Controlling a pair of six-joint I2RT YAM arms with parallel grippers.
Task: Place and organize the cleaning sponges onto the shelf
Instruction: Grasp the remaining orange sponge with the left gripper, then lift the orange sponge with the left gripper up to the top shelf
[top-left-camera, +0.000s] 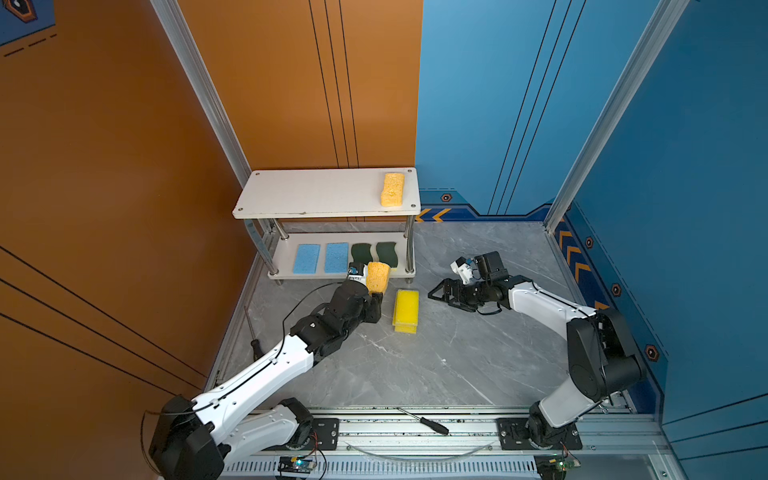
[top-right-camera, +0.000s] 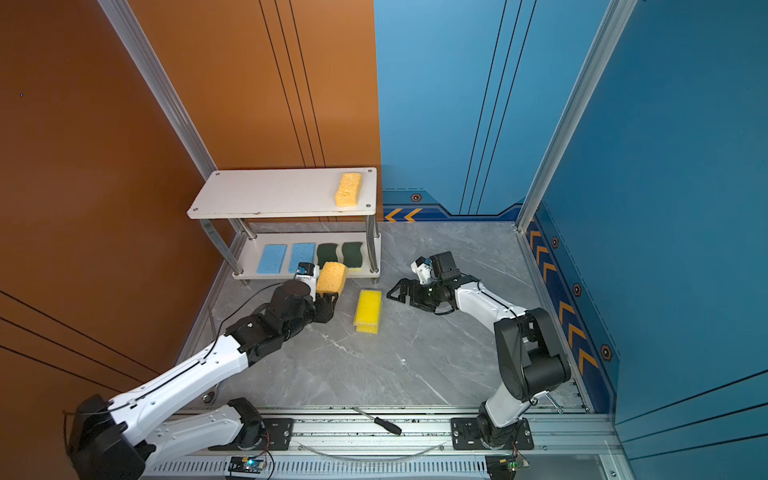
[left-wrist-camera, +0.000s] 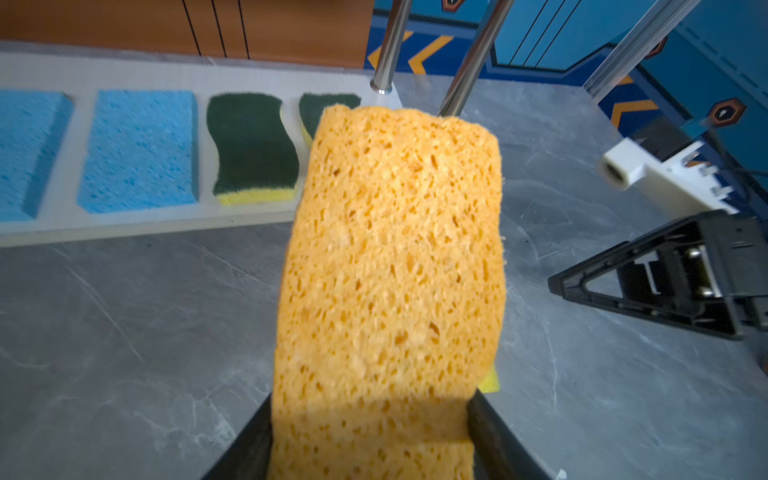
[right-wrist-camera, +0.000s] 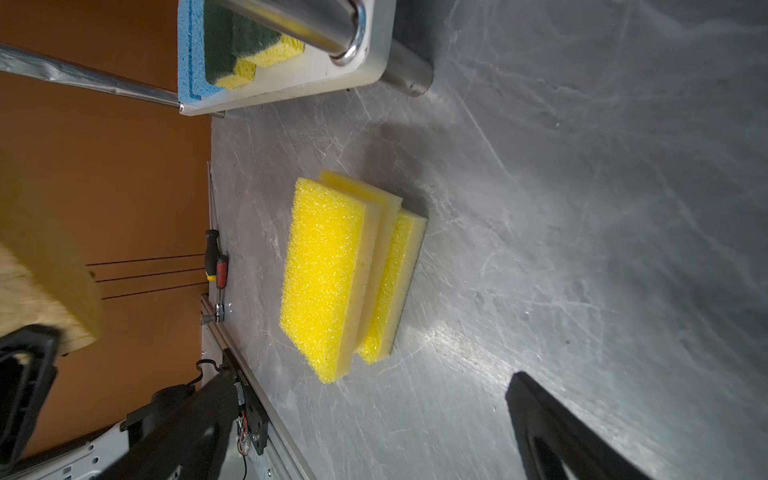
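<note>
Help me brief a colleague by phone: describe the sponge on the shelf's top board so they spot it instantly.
Find the white two-tier shelf against the orange wall and look at its upper board. Near the right end, in both top views, lies a thick porous orange sponge. It is the only sponge on that level; its twin is gripped in the left hand.

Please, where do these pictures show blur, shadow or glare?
Left wrist view: the orange sponge is shadowed at its gripped end. Right wrist view: glare whitens the table beside the yellow sponges, and the orange sponge at the frame's edge is blurred. Both top views: sharp, evenly lit.
</note>
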